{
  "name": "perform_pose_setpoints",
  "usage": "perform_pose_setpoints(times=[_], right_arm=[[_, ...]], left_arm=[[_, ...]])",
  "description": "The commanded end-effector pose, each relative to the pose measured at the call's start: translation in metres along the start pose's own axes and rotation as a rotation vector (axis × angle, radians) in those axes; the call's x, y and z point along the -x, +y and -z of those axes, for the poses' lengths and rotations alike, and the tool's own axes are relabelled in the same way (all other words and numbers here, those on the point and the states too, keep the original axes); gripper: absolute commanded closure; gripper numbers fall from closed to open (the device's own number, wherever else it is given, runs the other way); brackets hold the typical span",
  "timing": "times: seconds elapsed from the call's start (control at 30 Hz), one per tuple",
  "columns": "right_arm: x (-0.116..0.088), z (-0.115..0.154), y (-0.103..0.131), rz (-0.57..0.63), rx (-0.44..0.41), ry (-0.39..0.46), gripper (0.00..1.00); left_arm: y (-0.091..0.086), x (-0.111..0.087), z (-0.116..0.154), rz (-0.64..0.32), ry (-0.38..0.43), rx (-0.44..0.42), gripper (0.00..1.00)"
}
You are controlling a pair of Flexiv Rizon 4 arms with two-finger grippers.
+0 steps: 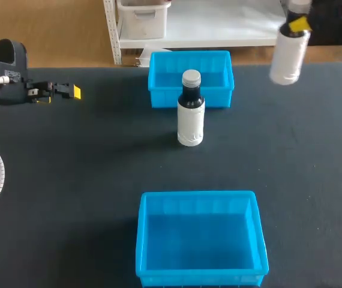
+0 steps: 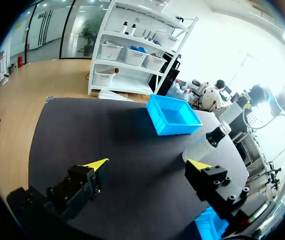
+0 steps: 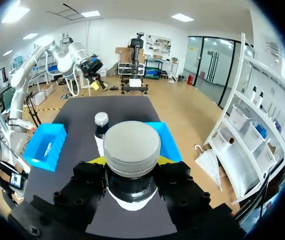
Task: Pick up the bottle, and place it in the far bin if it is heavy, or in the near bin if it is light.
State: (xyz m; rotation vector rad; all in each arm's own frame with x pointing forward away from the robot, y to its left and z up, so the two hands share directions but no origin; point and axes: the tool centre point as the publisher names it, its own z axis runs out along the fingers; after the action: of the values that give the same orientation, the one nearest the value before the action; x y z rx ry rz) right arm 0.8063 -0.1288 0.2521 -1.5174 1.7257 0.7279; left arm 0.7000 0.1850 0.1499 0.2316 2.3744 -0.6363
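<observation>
The near bin (image 1: 198, 195) sits at the front of the tabletop (image 1: 69, 180). Beyond it the standing bottle (image 1: 191, 111), white with a dark neck and a grey cap, is upright just in front of the far bin (image 1: 159, 96). The left claw (image 2: 147, 166) hangs wide at the far left, well apart from it, with nothing between its fingers. At the far right the right claw (image 3: 131, 162) grips a second bottle (image 1: 288, 57) by the neck, clear of the tabletop.

the left gripper (image 2: 147, 165) has blocky black fingers ending in bright yellow wedge tips; behind it sit a rounded black housing (image 1: 8, 60) and a white ribbed cable (image 1: 1, 168). the right gripper (image 3: 131, 161) is black, dotted with screws
</observation>
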Motion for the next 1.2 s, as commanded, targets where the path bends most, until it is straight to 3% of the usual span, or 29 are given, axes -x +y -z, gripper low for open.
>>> perform_pose_setpoints(times=[0.03,0.3,0.5,0.83,1.2], right_arm=[[0.027,-0.030,-0.018,-0.006,0.005,0.022,1.00],[0.069,-0.079,-0.038,-0.010,-0.005,0.030,1.00],[0.089,-0.112,-0.048,-0.008,0.005,0.024,1.00],[0.107,-0.160,-0.059,-0.002,0.044,-0.008,1.00],[0.111,-0.207,-0.074,0.013,0.099,-0.033,1.00]], left_arm=[[0.000,0.000,0.000,0.000,0.000,0.000,0.00],[0.000,0.000,0.000,0.000,0.000,0.000,0.00],[0.000,0.000,0.000,0.000,0.000,0.000,0.00],[0.000,0.000,0.000,0.000,0.000,0.000,0.00],[0.000,0.000,0.000,0.000,0.000,0.000,0.00]])
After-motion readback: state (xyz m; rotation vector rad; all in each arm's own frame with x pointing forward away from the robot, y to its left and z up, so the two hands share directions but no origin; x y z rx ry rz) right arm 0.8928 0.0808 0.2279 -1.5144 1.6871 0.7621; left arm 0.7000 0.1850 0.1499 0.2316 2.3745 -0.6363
